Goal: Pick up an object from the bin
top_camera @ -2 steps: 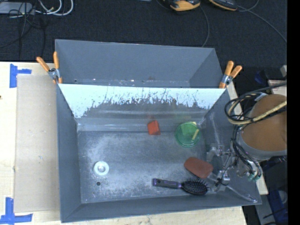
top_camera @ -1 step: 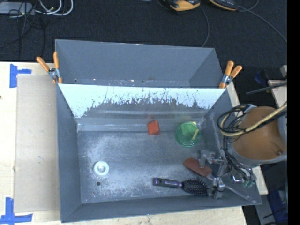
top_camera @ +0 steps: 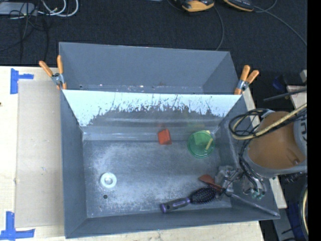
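While the gripper (top_camera: 226, 181) sits low in the near right corner, just beside the purple-handled hairbrush (top_camera: 193, 199), approach appears in hand; jaw state cannot be told. Next: straddle its head.

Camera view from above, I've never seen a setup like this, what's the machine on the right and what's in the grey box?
One camera looks down on a grey metal bin from above, slightly to one side. The bulky thing at the right, with an orange-brown cover and cables, is a robot arm meant to pick one thing out of the bin. Its gripper is low in the near right corner, beside a small reddish-brown piece and the head of a hairbrush with a purple handle and black bristles. Further back lie a small red block and a green cup; at the left, a white ring. Whether the gripper holds anything I cannot tell.
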### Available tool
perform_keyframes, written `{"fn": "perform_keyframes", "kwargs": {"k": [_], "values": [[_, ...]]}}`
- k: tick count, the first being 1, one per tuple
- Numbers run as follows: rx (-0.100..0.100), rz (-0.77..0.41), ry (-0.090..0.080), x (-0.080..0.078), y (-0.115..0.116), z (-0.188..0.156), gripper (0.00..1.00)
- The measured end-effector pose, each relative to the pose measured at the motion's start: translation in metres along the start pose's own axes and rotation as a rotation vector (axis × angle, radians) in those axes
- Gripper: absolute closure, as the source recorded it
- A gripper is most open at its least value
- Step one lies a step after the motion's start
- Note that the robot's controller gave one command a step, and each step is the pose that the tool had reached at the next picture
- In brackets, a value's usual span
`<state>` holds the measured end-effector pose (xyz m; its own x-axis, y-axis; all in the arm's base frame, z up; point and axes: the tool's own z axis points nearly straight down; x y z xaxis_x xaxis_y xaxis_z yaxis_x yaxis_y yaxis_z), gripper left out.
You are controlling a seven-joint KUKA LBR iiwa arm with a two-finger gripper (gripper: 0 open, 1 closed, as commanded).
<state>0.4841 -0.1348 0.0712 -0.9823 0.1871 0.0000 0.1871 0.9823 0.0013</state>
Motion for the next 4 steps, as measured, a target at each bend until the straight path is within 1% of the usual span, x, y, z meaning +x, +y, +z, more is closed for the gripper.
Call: {"fn": "perform_keyframes", "kwargs": {"k": [2, 3, 4], "values": [[0.0, 0.0, 0.0, 0.0, 0.0, -0.003, 1.0], [-0.001, -0.001, 0.005, 0.001, 0.0, -0.016, 1.0], [-0.001, -0.001, 0.008, 0.002, 0.0, -0.036, 1.0]]}}
